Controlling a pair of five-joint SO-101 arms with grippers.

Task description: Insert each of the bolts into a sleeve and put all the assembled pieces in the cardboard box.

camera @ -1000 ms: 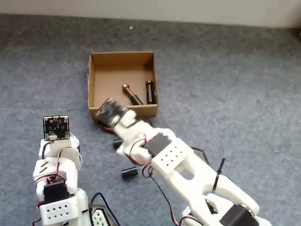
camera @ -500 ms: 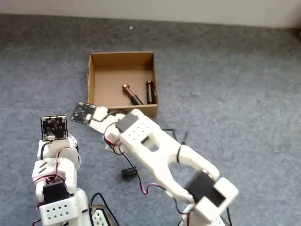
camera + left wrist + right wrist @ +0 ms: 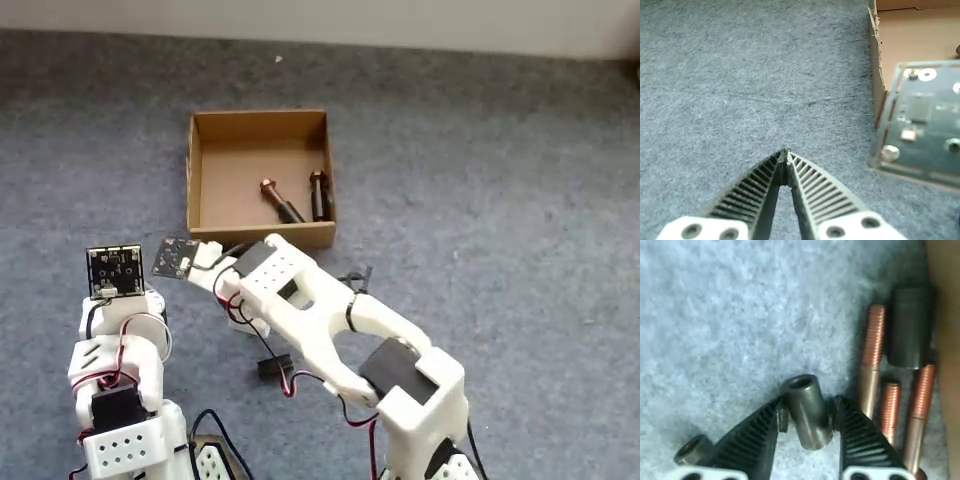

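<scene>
Starting nearest you, your left arm sits folded upright at the near edge of the grey carpet. It has a white printed shell, black servos and thin red and black wires. Its left gripper points out over bare pile, and the two dark ribbed fingers are pressed together at the tips with nothing between them.

Your right arm stretches from the near edge diagonally across towards the left arm's side. Its wrist is bent low just in front of the cardboard box. The right gripper hangs close over the carpet with its fingers spread and a sleeve between them. The sleeve is a short, smooth, dark metal tube, tilted so that you see its open bore. Both fingers sit close to its sides.

A second sleeve lies on the pile just outside one finger. Past the other finger, three bolts lie roughly parallel, copper-coloured with threaded shanks. A third sleeve rests at their far end, next to the box's brown wall.

Farther on, the box stands square and open-topped, made of plain brown board. Two assembled pieces lie on its floor, copper heads on dark sleeves, close to the wall on the right arm's side.
</scene>
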